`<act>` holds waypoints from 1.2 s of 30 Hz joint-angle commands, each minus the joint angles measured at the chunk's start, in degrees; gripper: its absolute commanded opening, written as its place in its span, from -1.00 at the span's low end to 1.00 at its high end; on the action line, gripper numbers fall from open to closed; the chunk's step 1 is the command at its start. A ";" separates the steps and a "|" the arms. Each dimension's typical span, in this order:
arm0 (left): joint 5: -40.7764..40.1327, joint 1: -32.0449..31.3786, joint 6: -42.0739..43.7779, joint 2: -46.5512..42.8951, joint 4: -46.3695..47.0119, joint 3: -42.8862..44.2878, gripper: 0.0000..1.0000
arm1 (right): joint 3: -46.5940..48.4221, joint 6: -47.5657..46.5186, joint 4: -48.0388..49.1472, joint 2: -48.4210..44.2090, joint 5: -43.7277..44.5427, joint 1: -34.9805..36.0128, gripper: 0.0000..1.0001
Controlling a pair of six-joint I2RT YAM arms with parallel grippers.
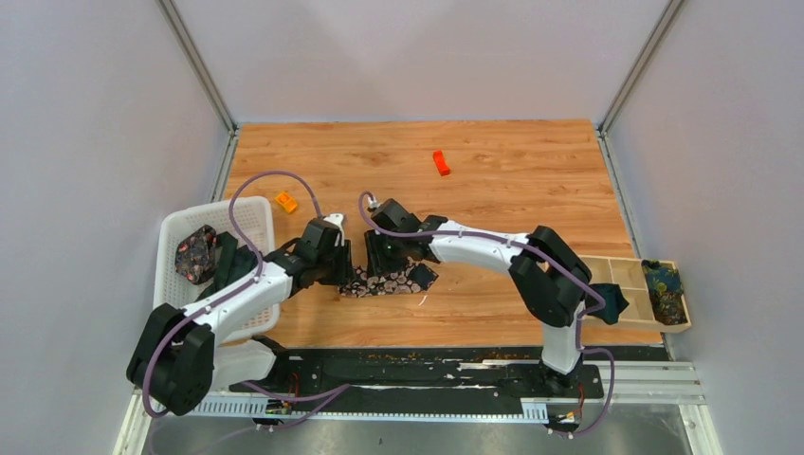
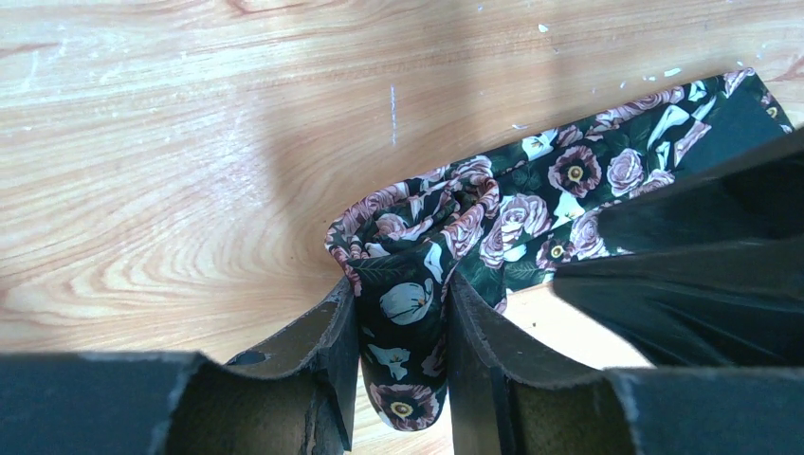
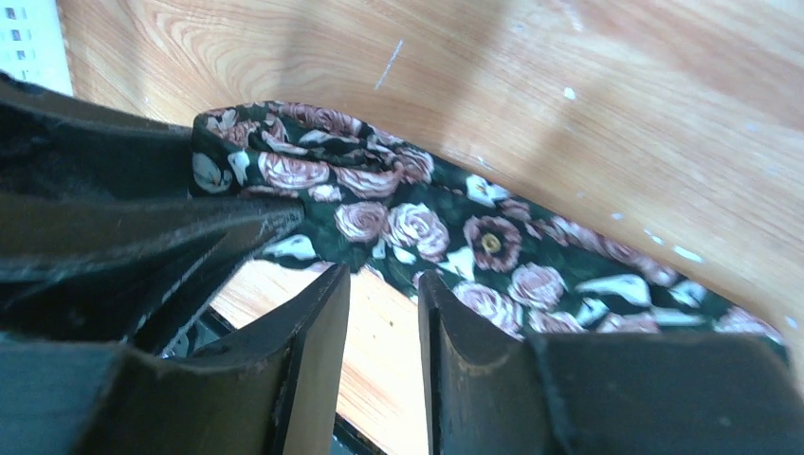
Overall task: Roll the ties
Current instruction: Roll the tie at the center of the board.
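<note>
A black tie with pink and white flowers lies on the wooden table between my two grippers. My left gripper is shut on its bunched, partly rolled end; in the left wrist view the fabric fills the gap at the left gripper. My right gripper hovers just over the flat part of the tie. In its wrist view the right gripper is a little open, with only bare table between the fingers. The tie runs on past its fingertips.
A white basket at the left holds a rolled floral tie and a dark one. A wooden tray at the right holds a blue-yellow tie and a dark teal one. Two orange blocks lie farther back.
</note>
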 commanded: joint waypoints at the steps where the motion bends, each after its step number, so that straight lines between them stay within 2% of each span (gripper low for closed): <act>1: -5.58 -1.71 2.30 1.27 -4.31 3.52 -0.22 | -2.55 -1.91 -0.28 -7.47 3.37 -1.65 -0.30; 15: -15.24 -7.75 3.44 6.55 -10.78 10.18 -0.22 | -12.08 -2.18 -1.99 -19.07 6.57 -8.78 -0.18; 23: -20.54 -12.00 2.95 9.91 -13.46 13.14 -0.23 | -14.78 -3.03 -2.74 -24.23 7.05 -11.78 0.19; 33: -26.29 -16.50 1.40 14.01 -16.84 17.21 -0.24 | -17.24 -3.35 -2.82 -28.12 7.49 -13.43 0.51; 36: -27.81 -17.82 1.06 15.34 -17.92 18.39 -0.24 | -17.63 -3.53 -3.13 -29.11 7.67 -13.88 0.56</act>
